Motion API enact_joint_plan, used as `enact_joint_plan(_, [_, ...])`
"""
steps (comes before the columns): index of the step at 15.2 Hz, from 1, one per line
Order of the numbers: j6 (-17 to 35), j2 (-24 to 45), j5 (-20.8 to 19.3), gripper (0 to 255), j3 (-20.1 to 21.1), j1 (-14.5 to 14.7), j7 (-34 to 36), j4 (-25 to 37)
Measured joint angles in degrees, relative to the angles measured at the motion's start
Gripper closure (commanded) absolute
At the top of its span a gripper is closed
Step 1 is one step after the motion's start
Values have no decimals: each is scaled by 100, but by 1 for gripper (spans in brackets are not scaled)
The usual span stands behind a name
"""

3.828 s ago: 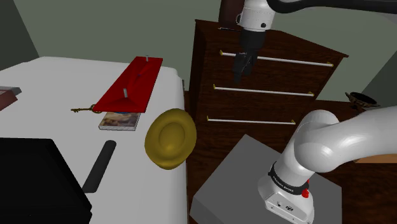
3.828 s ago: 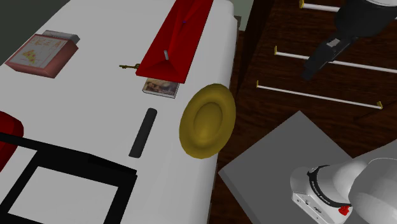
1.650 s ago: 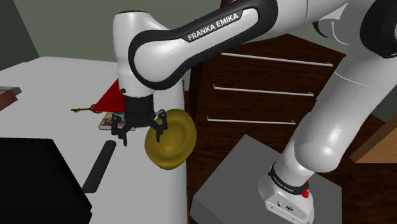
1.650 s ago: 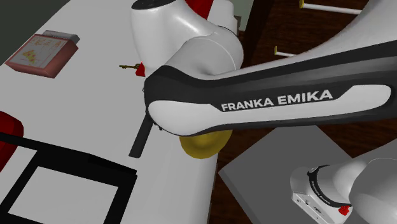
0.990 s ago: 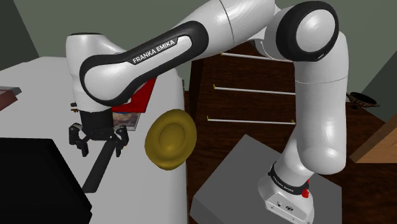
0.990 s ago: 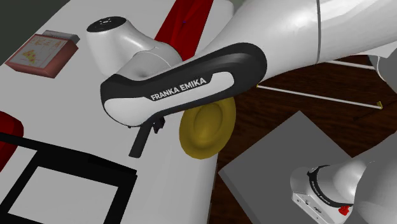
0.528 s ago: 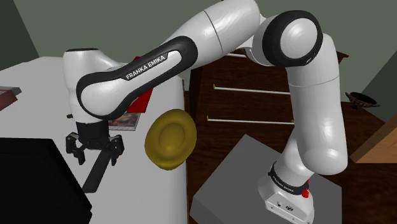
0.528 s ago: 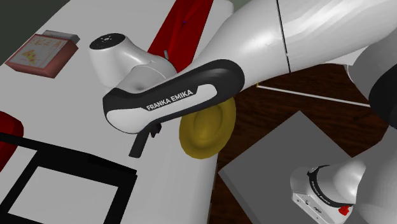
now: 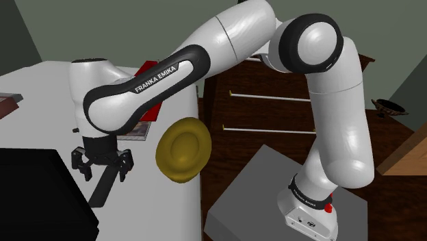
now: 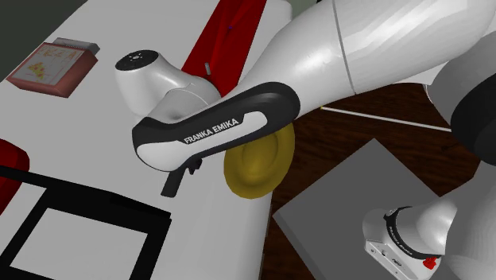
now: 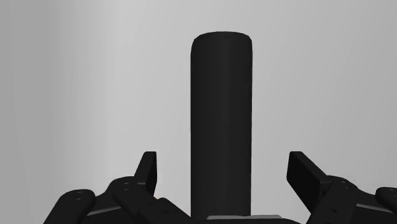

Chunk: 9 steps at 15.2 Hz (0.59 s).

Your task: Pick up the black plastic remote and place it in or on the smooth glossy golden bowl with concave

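Note:
The black remote [image 9: 101, 186] is a long flat bar lying on the white table [image 9: 41, 103]. My gripper [image 9: 102, 169] hangs just above its far half, open, one finger on each side and neither touching. From the wrist the remote [image 11: 221, 121] runs straight out between the two fingertips [image 11: 147, 170], with the gripper [image 11: 222, 175] centred over it. Only the near end of the remote [image 10: 171, 185] pokes out from under the arm in the second exterior view. The glossy golden bowl [image 9: 183, 149] sits at the table's edge beside the remote, partly overhanging; the second exterior view also shows the bowl [image 10: 258, 163].
A red tray [image 9: 147, 103] and a small booklet [image 9: 133, 130] lie beyond the remote. A black frame [image 10: 71, 227] occupies the near table corner, a book [image 10: 54, 68] the far side. A wooden dresser [image 9: 287, 89] and the grey stand [image 9: 260, 205] flank the table's edge.
The arm swung from up by the dresser across the bowl to the remote and came down. In the last half second the gripper sank slightly closer to the remote, still open.

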Motion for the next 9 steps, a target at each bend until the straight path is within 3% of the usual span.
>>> enact_joint_plan(1, [0,0,0,255,0,0,0,0])
enact_joint_plan(9, [-18,-44,5,255,8,-4,8,15])
